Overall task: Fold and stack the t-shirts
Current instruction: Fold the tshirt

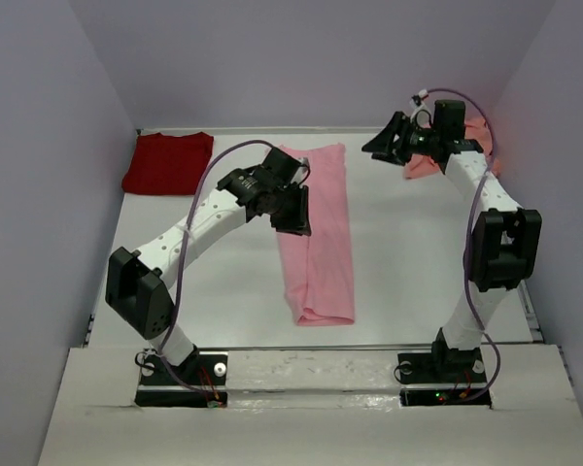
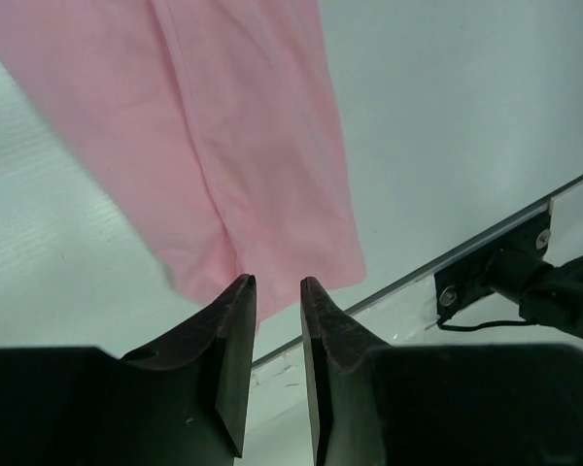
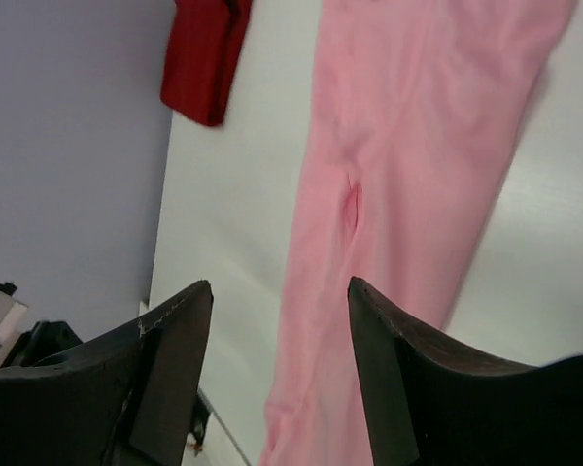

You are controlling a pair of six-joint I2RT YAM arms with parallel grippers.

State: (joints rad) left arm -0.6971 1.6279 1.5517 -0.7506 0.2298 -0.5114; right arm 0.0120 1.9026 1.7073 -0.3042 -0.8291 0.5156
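Note:
A light pink t-shirt (image 1: 318, 243) lies folded into a long narrow strip down the middle of the table; it also fills the left wrist view (image 2: 223, 126) and the right wrist view (image 3: 408, 165). A dark red t-shirt (image 1: 168, 163) lies folded at the back left, and shows again as the same dark red cloth (image 3: 204, 53). A salmon-pink t-shirt (image 1: 423, 167) lies bunched at the back right, partly behind the right arm. My left gripper (image 1: 293, 209) hovers over the strip's left edge, its jaws a little apart and empty (image 2: 278, 283). My right gripper (image 1: 384, 144) hangs near the back, open and empty (image 3: 280, 286).
Grey walls close in the table on the left, back and right. A metal strip (image 1: 321, 347) marks the table's near edge, with both arm bases just in front of it. The right arm's base (image 2: 525, 277) shows past the strip in the left wrist view.

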